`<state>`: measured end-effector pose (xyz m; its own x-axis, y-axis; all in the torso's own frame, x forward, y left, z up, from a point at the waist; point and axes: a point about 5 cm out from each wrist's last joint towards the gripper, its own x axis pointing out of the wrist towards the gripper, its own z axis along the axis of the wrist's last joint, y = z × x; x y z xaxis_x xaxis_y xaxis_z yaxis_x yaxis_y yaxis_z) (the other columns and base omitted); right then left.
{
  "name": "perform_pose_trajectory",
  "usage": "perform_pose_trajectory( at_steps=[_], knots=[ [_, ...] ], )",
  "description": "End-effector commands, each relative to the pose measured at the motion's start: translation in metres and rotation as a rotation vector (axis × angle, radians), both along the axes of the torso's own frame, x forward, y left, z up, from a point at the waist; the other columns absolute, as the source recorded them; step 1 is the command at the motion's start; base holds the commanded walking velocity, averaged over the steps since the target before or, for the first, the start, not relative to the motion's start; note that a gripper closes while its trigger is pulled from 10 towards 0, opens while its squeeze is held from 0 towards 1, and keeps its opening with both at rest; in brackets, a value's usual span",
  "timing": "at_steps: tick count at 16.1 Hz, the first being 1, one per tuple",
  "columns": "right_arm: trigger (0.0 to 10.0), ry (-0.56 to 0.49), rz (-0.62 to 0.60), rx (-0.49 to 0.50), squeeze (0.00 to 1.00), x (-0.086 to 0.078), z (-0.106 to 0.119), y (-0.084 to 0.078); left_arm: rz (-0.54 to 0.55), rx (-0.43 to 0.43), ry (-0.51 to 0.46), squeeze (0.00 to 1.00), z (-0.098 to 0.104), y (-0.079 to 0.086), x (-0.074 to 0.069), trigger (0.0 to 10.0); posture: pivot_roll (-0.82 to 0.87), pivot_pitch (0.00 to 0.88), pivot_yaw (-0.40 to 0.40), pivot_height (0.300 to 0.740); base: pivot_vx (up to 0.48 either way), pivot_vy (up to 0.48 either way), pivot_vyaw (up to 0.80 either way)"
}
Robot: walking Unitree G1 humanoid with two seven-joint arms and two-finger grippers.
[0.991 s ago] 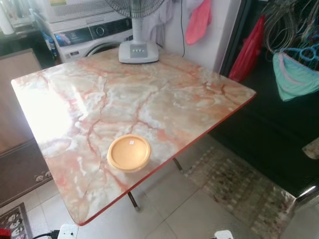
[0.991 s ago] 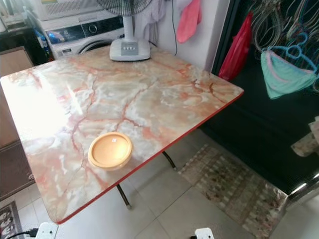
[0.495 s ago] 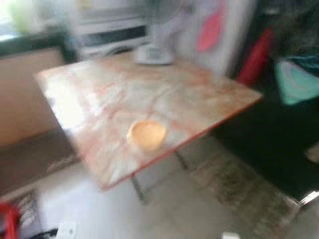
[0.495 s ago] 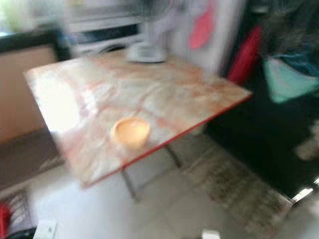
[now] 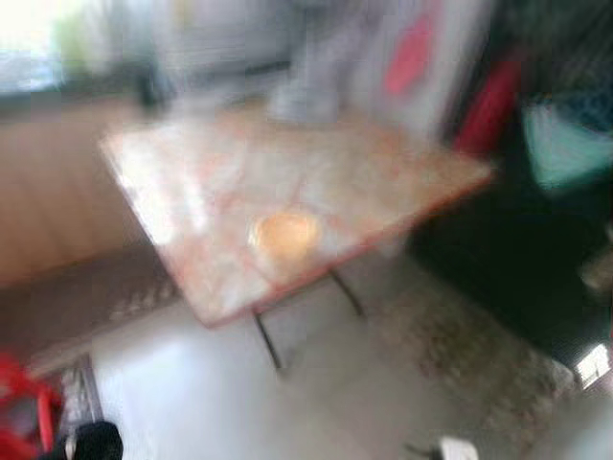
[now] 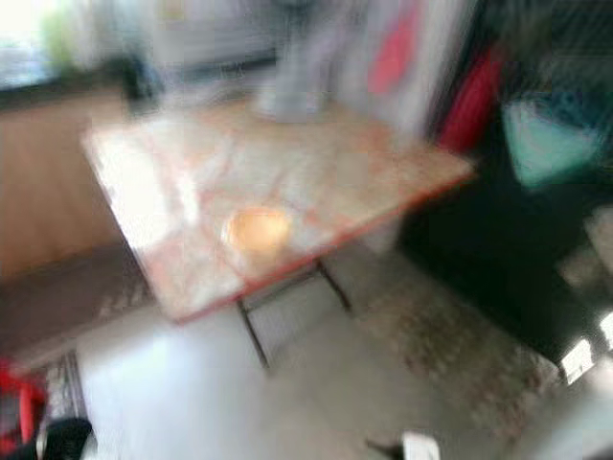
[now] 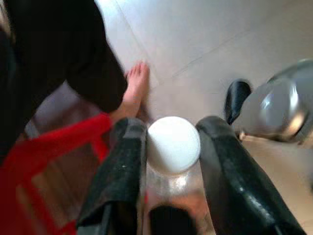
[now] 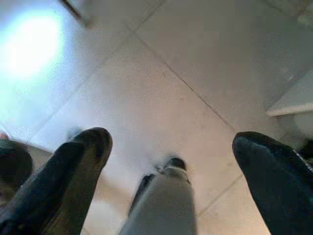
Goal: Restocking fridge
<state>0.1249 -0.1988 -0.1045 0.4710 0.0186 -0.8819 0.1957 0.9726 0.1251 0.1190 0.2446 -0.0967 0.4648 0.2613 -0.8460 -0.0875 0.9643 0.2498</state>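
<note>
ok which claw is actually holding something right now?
The left claw: its fingers are shut on a clear bottle with a white cap. The right claw is spread wide over bare floor tiles.

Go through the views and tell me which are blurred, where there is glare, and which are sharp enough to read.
Left and right eye views: heavy motion blur; the table and the orange bowl are smears, with white glare on the tabletop's left part. Left wrist view: fairly sharp; the left gripper clamps a white-capped bottle. Right wrist view: mildly soft, a bright glare patch on the floor tiles, the right gripper open.
</note>
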Motion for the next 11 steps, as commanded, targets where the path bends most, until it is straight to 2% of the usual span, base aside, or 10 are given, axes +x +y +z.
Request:
perform_pose_trajectory(
  at_steps=[1,8,11],
  knots=[
    [10.0,0.026,-0.016,0.008,0.00,-0.0048,-0.0021,0.0017,-0.004,0.008,-0.037,0.00,0.0049,0.0028,0.0126,10.0,0.13,0.000,-0.045,0.740,0.000,0.000,-0.79],
    [10.0,0.027,-0.015,0.019,0.00,-0.0052,-0.0024,0.0037,-0.025,-0.003,-0.055,0.00,0.0065,0.0004,0.0183,10.0,0.14,0.000,-0.046,0.740,0.000,0.000,-0.80],
    [10.0,0.036,0.002,0.018,0.00,-0.0058,-0.0028,0.0044,-0.018,-0.001,-0.048,0.00,0.0063,0.0025,0.0161,10.0,0.15,0.000,-0.052,0.740,0.000,0.000,-0.80]
  ],
)
